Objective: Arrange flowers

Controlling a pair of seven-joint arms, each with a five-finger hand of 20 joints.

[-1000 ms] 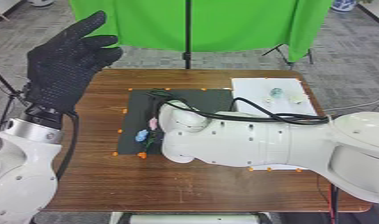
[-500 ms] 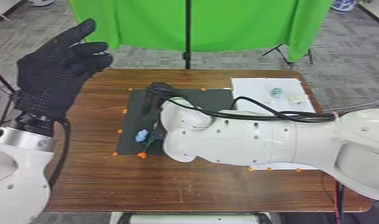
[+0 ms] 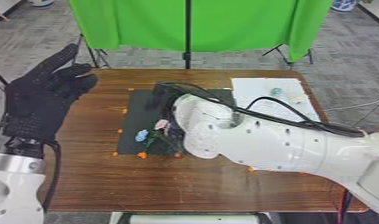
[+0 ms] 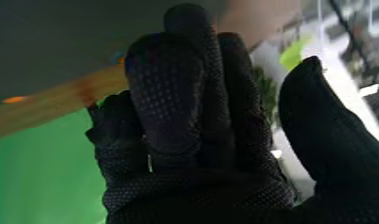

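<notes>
While the right hand (image 3: pixel 156 101) hovers by the far edge of the mat (image 3: pixel 135 130), its empty fingers (image 4: pixel 166 90) stay partly curled

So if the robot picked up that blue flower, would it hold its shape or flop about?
The blue flower would probably feel light, as its bloom is small and the green stem beside it looks thin. That thin stem may bend or swing if pinched at one end. Lying flat on the dark mat, it would more likely slide than tip when pushed.
</notes>
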